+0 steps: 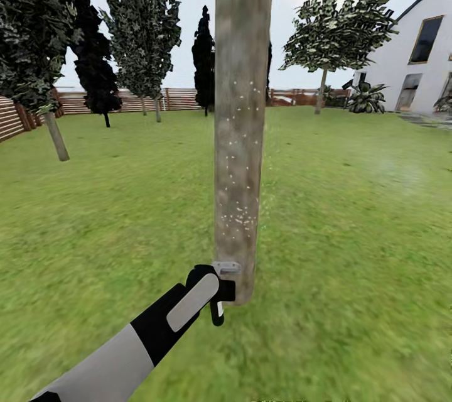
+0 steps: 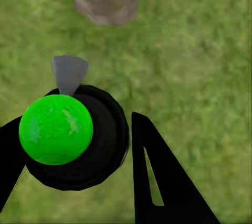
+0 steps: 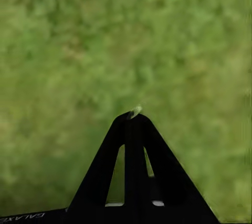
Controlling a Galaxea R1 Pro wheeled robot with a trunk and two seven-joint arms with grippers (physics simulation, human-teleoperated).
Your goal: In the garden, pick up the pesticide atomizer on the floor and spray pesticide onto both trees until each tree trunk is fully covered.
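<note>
While clamped in left gripper [image 1: 216,292], pesticide atomizer [image 2: 73,140] beside speckled tree trunk [image 1: 242,138]

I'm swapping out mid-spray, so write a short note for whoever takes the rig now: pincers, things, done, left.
Left pincer: shut on the dark atomizer with the green round cap, held low at the thick grey-brown tree trunk.
Right pincer: shut, nothing in it, over grass.
Done: white pesticide specks dot the trunk's lower and middle part.
Left: finish covering this trunk if it still needs it, then spray the second tree.

One atomizer [image 2: 73,140], one near trunk [image 1: 242,138]
</note>
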